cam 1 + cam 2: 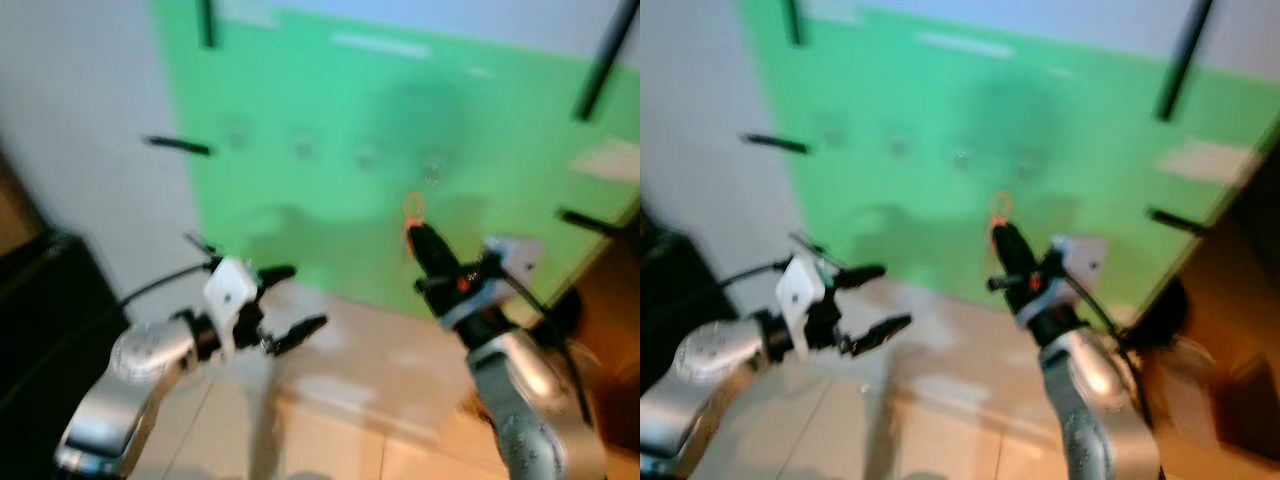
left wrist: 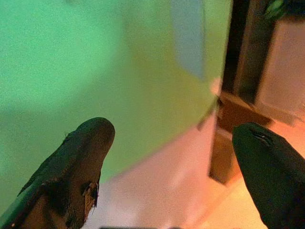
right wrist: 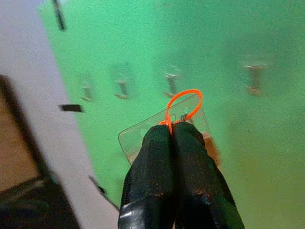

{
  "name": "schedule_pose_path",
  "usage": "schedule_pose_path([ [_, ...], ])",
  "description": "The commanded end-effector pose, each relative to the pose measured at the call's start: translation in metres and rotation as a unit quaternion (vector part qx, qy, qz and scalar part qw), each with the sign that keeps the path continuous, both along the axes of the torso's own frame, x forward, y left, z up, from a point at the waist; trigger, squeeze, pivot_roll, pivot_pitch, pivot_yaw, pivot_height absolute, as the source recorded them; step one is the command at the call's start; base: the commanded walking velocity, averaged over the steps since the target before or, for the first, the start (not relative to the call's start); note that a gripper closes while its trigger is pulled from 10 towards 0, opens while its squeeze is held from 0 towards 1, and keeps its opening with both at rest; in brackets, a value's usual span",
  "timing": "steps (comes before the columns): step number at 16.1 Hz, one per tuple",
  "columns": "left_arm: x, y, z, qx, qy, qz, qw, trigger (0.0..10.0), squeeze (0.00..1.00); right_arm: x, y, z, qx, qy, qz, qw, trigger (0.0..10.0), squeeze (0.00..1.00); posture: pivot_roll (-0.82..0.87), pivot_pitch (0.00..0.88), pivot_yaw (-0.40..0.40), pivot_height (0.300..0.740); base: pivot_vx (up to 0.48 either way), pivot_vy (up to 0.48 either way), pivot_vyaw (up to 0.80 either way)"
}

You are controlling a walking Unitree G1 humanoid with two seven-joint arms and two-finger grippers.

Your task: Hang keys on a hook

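Note:
My right gripper (image 1: 422, 237) is raised toward the green wall panel (image 1: 340, 100), shut on a clear key tag (image 3: 138, 136) with an orange loop (image 3: 183, 102) sticking out past the fingertips. A row of small hooks (image 3: 170, 83) is fixed on the panel, just above and beyond the loop; the loop is not touching any of them. The head views are blurred. My left gripper (image 1: 292, 298) is held out lower to the left, open with nothing between its fingers (image 2: 81, 157).
Strips of black tape lie flat at the panel's left edge and at its right (image 1: 590, 222). A dark object (image 1: 45, 300) stands at the far left and brown wooden furniture (image 1: 610, 300) at the right. Pale tiled floor (image 1: 350, 400) lies below.

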State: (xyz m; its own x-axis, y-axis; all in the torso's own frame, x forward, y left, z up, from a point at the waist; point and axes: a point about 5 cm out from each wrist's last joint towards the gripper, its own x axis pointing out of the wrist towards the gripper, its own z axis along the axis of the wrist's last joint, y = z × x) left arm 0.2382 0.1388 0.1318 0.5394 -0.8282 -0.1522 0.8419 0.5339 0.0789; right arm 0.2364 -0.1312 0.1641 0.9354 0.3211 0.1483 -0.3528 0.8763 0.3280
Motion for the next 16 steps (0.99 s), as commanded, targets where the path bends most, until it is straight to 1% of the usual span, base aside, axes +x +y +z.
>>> schedule_pose_path([
  [1, -0.001, -0.004, 0.004, -0.002, 0.0, -0.021, 1.0, 10.0, 0.0, 0.002, -0.003, 0.01, 0.022, -0.016, -0.005, 1.0, 10.0, 0.0, -0.06, 0.0, -0.031, 0.74, 0.0, 0.0, 0.0],
  [3, 0.0, -0.005, 0.005, -0.003, 0.0, -0.025, 1.0, 10.0, 0.0, 0.003, -0.002, 0.012, 0.031, -0.019, 0.001, 0.999, 10.0, 0.0, -0.06, 0.0, -0.029, 0.74, 0.0, 0.0, 0.0],
  [5, 0.001, -0.006, 0.006, -0.003, 0.001, -0.03, 1.0, 10.0, 0.0, 0.009, 0.0, 0.015, 0.032, -0.023, 0.008, 0.999, 10.0, 0.0, -0.06, 0.0, -0.029, 0.74, 0.0, 0.0, 0.0],
  [8, 0.002, -0.005, 0.006, -0.002, -0.001, -0.028, 1.0, 10.0, 0.0, 0.016, -0.003, 0.017, 0.024, -0.028, -0.014, 0.999, 10.0, 0.0, -0.05, 0.0, -0.038, 0.74, 0.0, 0.0, 0.0],
  [11, 0.002, -0.004, 0.007, -0.001, -0.001, -0.028, 1.0, 10.0, 0.0, 0.018, -0.007, 0.017, 0.004, -0.033, -0.033, 0.999, 10.0, 0.0, -0.05, 0.0, -0.038, 0.74, 0.0, 0.0, 0.0],
  [12, 0.002, -0.004, 0.007, -0.001, -0.001, -0.028, 1.0, 10.0, 0.0, 0.018, -0.007, 0.017, 0.004, -0.033, -0.033, 0.999, 10.0, 0.0, -0.05, 0.0, -0.038, 0.74, 0.0, 0.0, 0.0],
  [13, 0.003, -0.004, 0.008, 0.0, -0.002, -0.029, 1.0, 10.0, 0.0, 0.02, -0.009, 0.016, -0.007, -0.03, -0.051, 0.998, 10.0, 0.0, -0.05, 0.0, -0.036, 0.74, 0.0, 0.0, 0.0],
  [14, 0.003, -0.005, 0.008, 0.0, -0.003, -0.03, 1.0, 10.0, 0.0, 0.023, -0.013, 0.014, -0.006, -0.025, -0.078, 0.997, 10.0, 0.0, -0.05, 0.0, -0.037, 0.74, 0.0, 0.0, 0.0],
  [16, 0.004, -0.005, 0.009, -0.003, -0.003, -0.031, 0.999, 10.0, 0.0, 0.021, -0.016, 0.015, 0.0, -0.032, -0.079, 0.996, 10.0, 0.0, -0.05, 0.0, -0.036, 0.74, 0.0, 0.0, 0.0],
])
